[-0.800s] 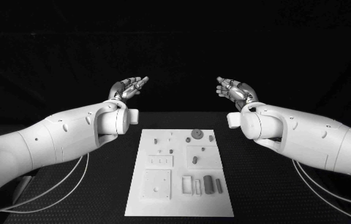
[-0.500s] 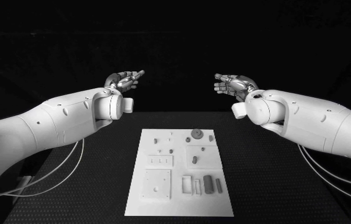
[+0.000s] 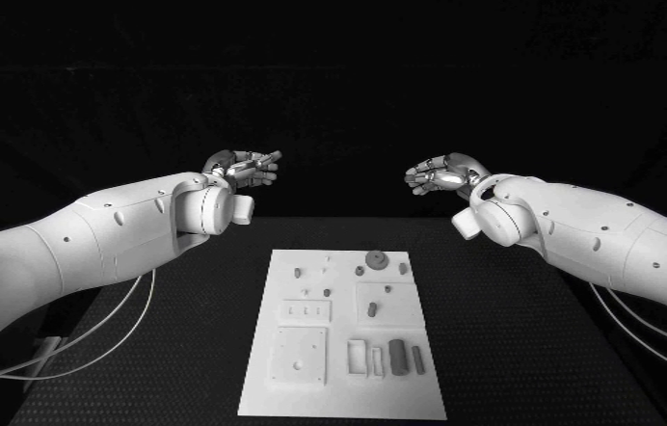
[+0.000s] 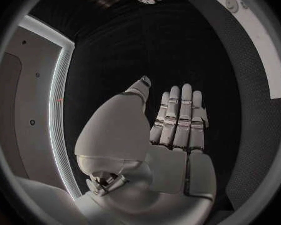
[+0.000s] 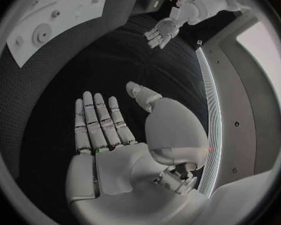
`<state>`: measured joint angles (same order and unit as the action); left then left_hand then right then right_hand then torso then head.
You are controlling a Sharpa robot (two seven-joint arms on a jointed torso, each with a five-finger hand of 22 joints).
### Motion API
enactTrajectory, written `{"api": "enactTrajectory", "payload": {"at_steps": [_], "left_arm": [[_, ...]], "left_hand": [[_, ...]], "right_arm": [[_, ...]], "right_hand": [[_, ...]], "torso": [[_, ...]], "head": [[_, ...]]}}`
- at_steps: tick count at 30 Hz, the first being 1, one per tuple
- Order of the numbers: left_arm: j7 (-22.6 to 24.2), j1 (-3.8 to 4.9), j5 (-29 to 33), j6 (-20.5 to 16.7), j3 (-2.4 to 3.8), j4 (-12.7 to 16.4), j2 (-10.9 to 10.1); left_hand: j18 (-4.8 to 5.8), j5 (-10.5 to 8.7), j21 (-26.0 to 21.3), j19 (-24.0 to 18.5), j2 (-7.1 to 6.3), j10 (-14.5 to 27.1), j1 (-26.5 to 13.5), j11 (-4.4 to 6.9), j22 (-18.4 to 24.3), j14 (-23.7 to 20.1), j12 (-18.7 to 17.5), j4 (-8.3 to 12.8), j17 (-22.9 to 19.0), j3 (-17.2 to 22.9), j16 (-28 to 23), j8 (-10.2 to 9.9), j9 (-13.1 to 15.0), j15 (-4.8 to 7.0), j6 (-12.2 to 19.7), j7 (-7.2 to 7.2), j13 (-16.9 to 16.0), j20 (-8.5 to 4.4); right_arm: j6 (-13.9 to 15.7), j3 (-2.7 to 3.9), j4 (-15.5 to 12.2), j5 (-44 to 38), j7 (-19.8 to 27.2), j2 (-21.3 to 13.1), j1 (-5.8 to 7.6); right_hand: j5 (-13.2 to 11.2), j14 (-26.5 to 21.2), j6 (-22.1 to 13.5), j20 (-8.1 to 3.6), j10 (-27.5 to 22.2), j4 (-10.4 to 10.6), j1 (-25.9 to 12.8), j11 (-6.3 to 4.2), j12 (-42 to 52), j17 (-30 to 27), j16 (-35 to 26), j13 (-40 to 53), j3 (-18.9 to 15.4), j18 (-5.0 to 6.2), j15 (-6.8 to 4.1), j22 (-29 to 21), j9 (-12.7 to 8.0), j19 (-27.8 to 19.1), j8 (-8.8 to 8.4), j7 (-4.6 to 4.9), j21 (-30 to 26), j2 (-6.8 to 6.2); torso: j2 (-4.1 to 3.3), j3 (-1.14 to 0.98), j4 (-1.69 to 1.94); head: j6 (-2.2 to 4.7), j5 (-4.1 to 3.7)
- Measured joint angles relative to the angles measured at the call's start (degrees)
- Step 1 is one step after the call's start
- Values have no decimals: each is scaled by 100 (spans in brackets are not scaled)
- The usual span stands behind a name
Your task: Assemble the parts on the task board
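The task board (image 3: pixel 340 334) lies flat on the black table (image 3: pixel 528 349), its long axis running straight away from the robot, below and between the two raised hands and well apart from both. Small grey parts (image 3: pixel 399 357) sit on it. The left hand (image 3: pixel 245 169) and the right hand (image 3: pixel 442 174) hover beyond its far end, each holding nothing, fingers partly closed.

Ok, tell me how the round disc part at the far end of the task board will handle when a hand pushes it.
The round disc part lies flat on the task board, so it would probably slide rather than roll. It looks small and probably light. Its low profile may make pinching awkward.
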<state>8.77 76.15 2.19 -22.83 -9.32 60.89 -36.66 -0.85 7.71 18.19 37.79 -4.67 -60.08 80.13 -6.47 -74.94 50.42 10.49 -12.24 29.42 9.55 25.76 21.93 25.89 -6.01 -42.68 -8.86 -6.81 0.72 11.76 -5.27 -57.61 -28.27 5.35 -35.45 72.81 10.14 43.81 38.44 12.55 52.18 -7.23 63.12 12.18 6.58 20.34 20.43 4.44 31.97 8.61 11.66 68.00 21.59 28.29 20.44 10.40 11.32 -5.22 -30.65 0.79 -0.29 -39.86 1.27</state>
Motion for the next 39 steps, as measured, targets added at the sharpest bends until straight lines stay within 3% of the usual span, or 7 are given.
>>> {"api": "enactTrajectory", "payload": {"at_steps": [5,12,15,17,18,26,39], "left_arm": [[-16,6,-104,123,2,240,-160],[-17,6,-218,220,3,611,-315],[-17,7,-250,231,3,887,-463],[-16,6,-294,238,2,1145,-624],[-15,6,-323,240,1,1239,-688],[-6,14,-565,242,-1,1856,-1022],[-1,10,-674,262,-2,2334,-1172]], "left_hand": [[1,24,258,354,103,-752,405,111,0,575,220,32,236,-106,263,78,25,169,-471,-11,-176,-185],[1,24,355,431,120,-996,762,185,1,744,181,56,392,-130,308,43,25,241,-650,22,-261,-245],[1,24,379,451,107,-997,775,186,1,754,148,39,427,-147,308,19,25,253,-690,21,-275,-265],[1,24,398,451,105,-997,777,186,1,754,148,25,433,-160,308,16,25,253,-691,21,-275,-265],[1,24,398,451,104,-997,778,186,1,754,121,23,440,-162,308,16,21,253,-691,21,-275,-266],[1,23,398,451,59,-997,823,186,2,754,54,-49,468,-235,308,-46,17,253,-691,21,-288,-265],[1,23,424,451,37,-1016,845,167,3,753,-51,-233,522,-347,278,-112,13,253,-712,1,-315,-265]], "right_arm": [[23,7,71,-1042,9,91,-6],[31,7,50,-2241,36,76,-14],[32,7,-65,-2721,47,35,-14],[28,6,-201,-3077,54,-24,-14],[27,6,-250,-3230,57,-43,-14],[26,8,-283,-4451,59,77,-39],[59,-56,-329,-5818,-57,253,-177]], "right_hand": [[-83,578,420,13,504,-302,1,-158,91,242,276,51,255,294,-232,-13,70,589,136,58,196,-60],[-238,1508,918,-127,1101,-593,77,-364,122,749,725,116,566,476,-669,-1,209,1628,251,-20,632,-136],[-282,1881,1054,-250,1276,-663,76,-441,122,996,904,126,650,475,-836,18,262,2065,278,-70,814,-195],[-282,2538,1239,-499,1528,-764,51,-560,62,1483,1243,140,709,561,-1075,70,347,2840,280,-114,1142,-297],[-282,2704,1266,-572,1574,-789,39,-576,19,1629,1342,142,710,561,-1131,87,368,3038,277,-126,1231,-309],[-309,3094,1268,-843,1594,-876,61,-597,-146,2157,1849,100,571,563,-1195,304,377,3568,128,-128,1604,-391],[-437,3133,1236,-939,1595,-826,58,-598,-222,2526,2234,81,511,553,-1197,556,375,3722,-21,-160,1851,-576]], "torso": [[-33,7,23],[-131,12,68],[-188,20,91],[-225,24,104],[-250,29,115],[-426,61,198],[-722,123,382]], "head": [[42,0],[77,-47],[101,-80],[120,-97],[137,-107],[221,-204],[311,-299]]}}
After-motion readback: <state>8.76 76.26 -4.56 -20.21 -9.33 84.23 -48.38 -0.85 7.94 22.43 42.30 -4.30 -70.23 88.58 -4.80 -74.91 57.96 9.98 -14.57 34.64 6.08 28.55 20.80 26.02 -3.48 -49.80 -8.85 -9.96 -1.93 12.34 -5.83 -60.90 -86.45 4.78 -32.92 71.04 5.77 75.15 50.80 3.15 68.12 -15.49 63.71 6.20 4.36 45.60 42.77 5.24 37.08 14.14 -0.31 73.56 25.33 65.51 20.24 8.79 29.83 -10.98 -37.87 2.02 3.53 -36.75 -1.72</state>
